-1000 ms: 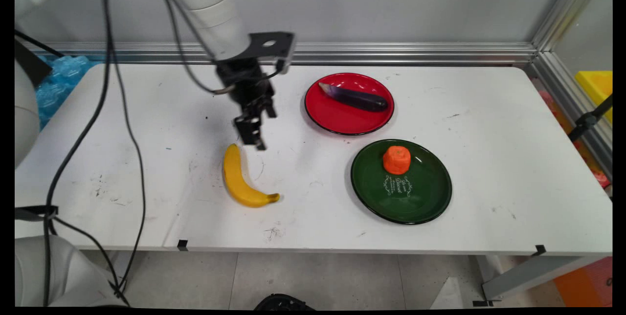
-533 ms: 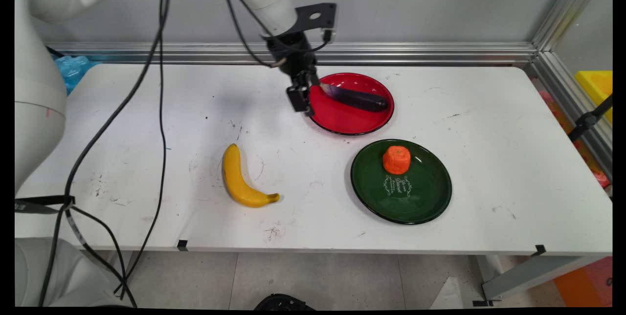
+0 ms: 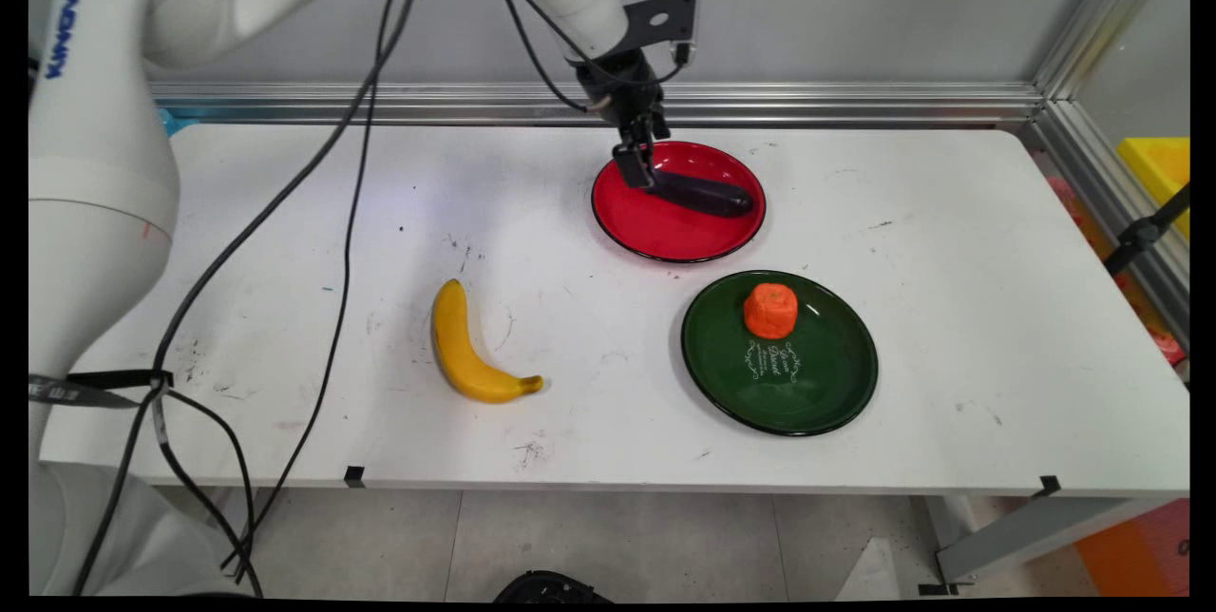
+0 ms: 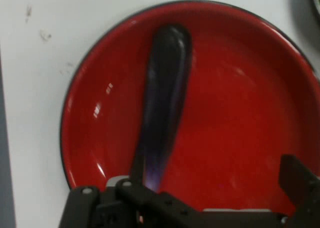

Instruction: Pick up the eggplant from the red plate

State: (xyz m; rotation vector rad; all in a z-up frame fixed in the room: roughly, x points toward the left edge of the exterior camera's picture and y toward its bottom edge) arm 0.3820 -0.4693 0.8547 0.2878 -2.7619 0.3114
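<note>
A: Eggplant [image 3: 703,195] lies on the red plate [image 3: 665,237], counter's one o'clock; hand [image 3: 638,161] spread wide over its stem end.

B: Off-centre closing could roll it away.

We see a dark purple eggplant [image 4: 162,103] lying lengthwise in a red plate [image 4: 240,118] on the white worktop [image 4: 35,88], our pincer [image 4: 200,208] just above its near end.
</note>
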